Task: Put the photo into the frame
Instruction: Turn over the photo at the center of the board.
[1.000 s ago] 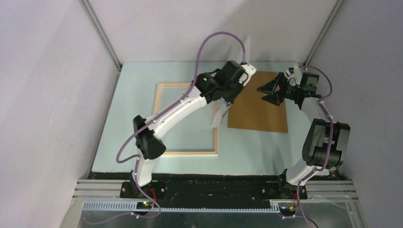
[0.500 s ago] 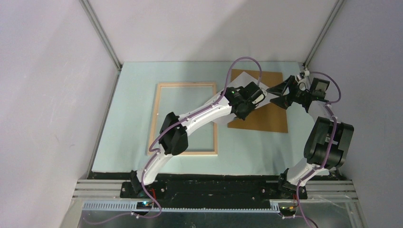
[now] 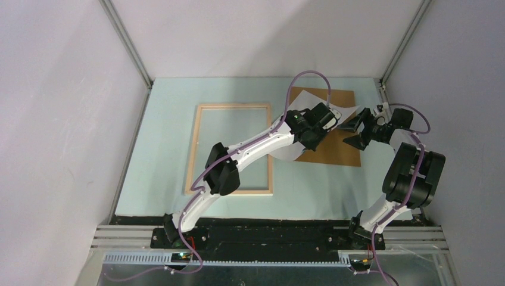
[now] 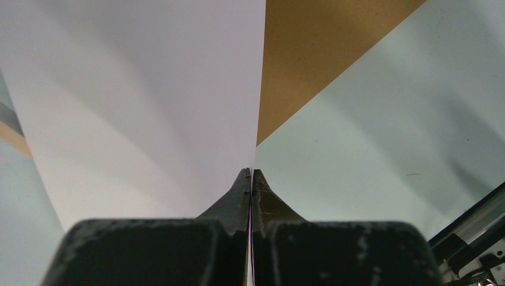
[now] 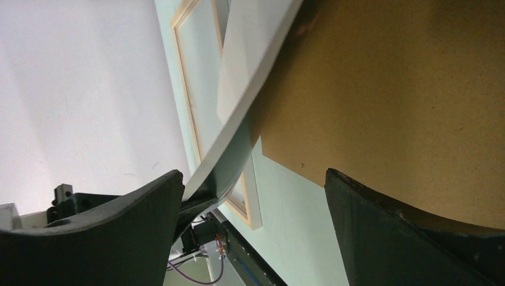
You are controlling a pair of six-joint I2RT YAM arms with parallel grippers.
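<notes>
My left gripper (image 4: 250,173) was fully closed, and between its fingers it pinched one edge of the photo (image 4: 149,89), which showed me only its plain white back. The sheet hung bent above the left part of the brown backing board (image 3: 333,152), just to the right of the frame (image 3: 232,106). The frame lay flat with its pale wood side up on the light blue-green mat (image 3: 167,149) that covered the table. My right gripper (image 3: 352,132) was wide open and had hold of nothing; it hovered over the board, near the photo's right edge. Around the table stood plain pale lilac walls (image 3: 59,119), with aluminium posts (image 3: 128,44) rising at the two far corners.
</notes>
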